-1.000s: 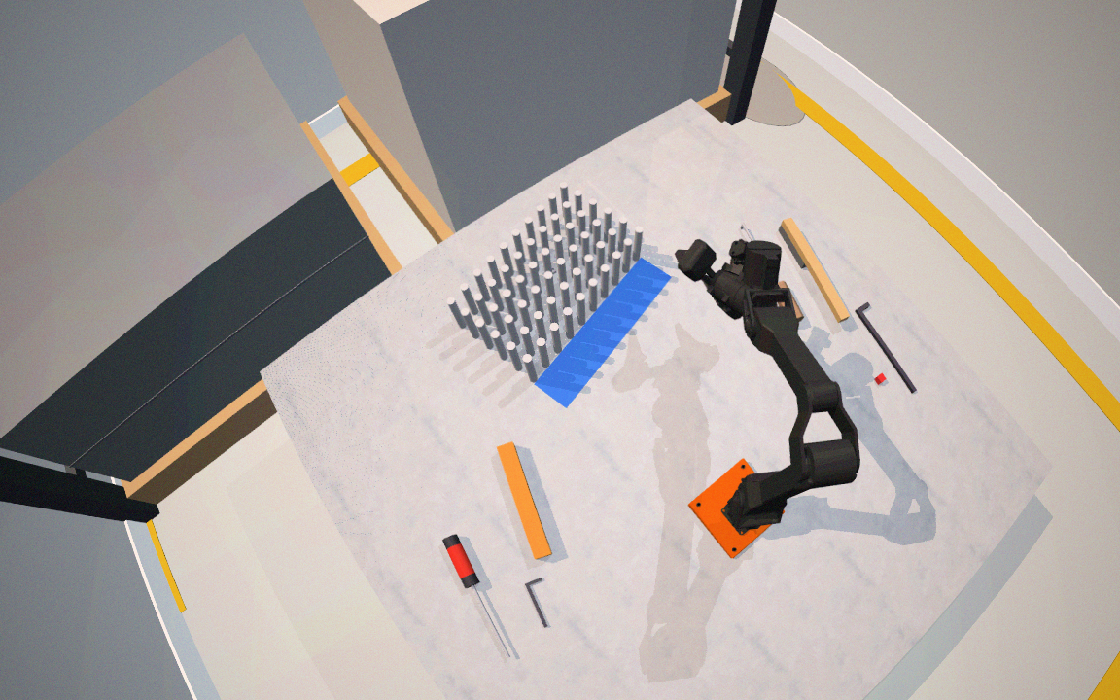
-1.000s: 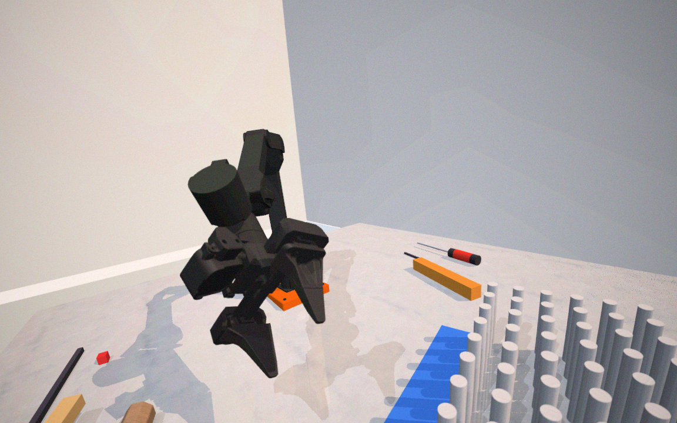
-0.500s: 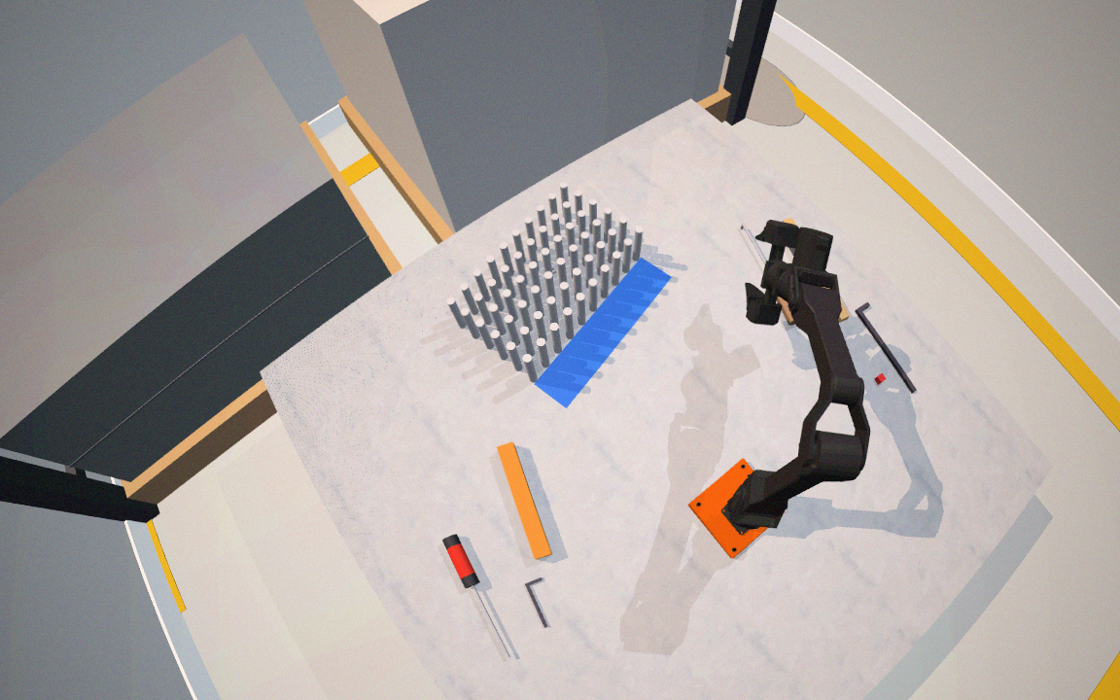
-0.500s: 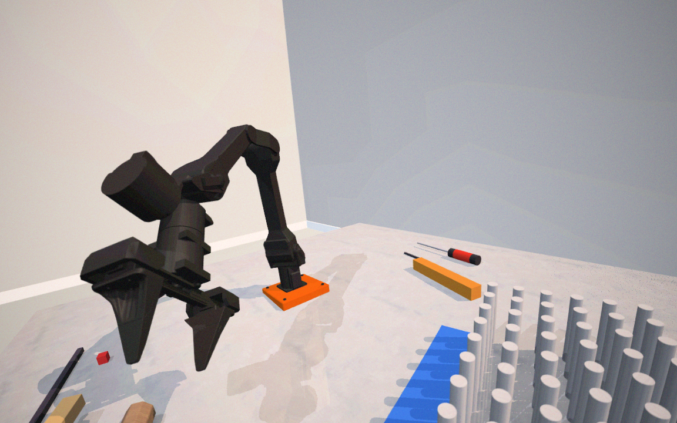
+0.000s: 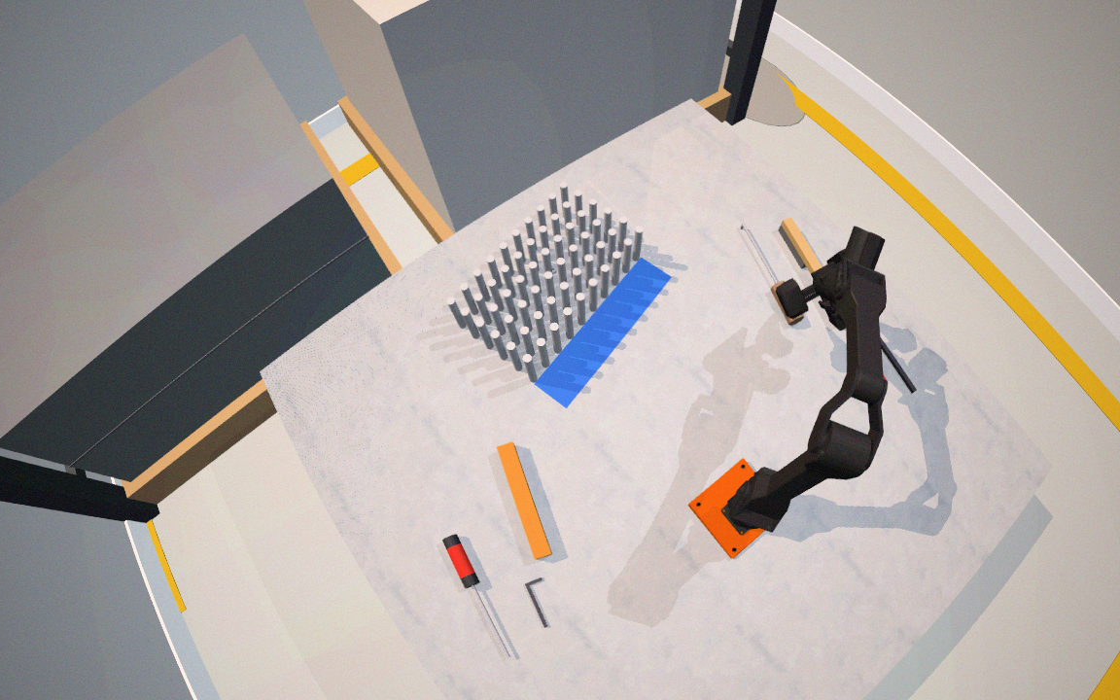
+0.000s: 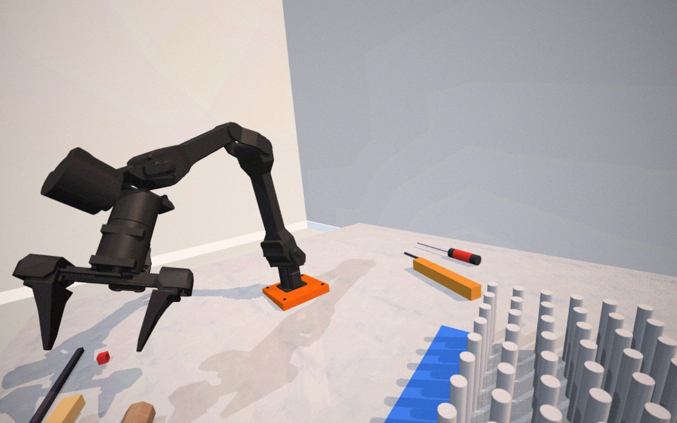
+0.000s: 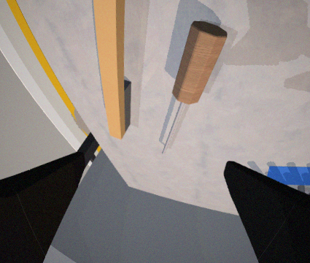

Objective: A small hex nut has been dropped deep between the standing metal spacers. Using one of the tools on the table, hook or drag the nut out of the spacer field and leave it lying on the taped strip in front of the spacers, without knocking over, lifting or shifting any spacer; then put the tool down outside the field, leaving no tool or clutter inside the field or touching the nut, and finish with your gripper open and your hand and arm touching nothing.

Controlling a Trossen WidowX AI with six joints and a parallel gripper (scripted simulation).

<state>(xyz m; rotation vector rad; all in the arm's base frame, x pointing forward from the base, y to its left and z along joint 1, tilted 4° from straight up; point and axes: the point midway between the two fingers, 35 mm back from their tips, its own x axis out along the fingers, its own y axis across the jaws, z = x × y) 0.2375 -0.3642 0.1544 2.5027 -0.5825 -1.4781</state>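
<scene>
Fingers of the black parallel-jaw gripper (image 6: pixel 93 342) hang spread wide with nothing between them, tips pointing down well above the pale marbled table top (image 5: pixel 425 408). From the orange base plate (image 5: pixel 705 513) the arm rises to a bent elbow, then reaches out level and turns the wrist straight down — a high arch, seen from the exterior view. Below the fingers lie a small red cube (image 6: pixel 102 358) and a long thin black bar (image 6: pixel 57 386). The wrist view shows a round brown wooden-handled tool (image 7: pixel 200 61) with a thin metal shaft, and just left of it a long pale wooden strip (image 7: pixel 108 49); both lie flat on the table. Well to the left in the top view stands the field of upright grey metal spacers (image 5: pixel 538 278), all erect, with the blue taped strip (image 5: pixel 606 332) along its near side. The small hex nut cannot be made out anywhere — the spacers hide whatever sits among them.
</scene>
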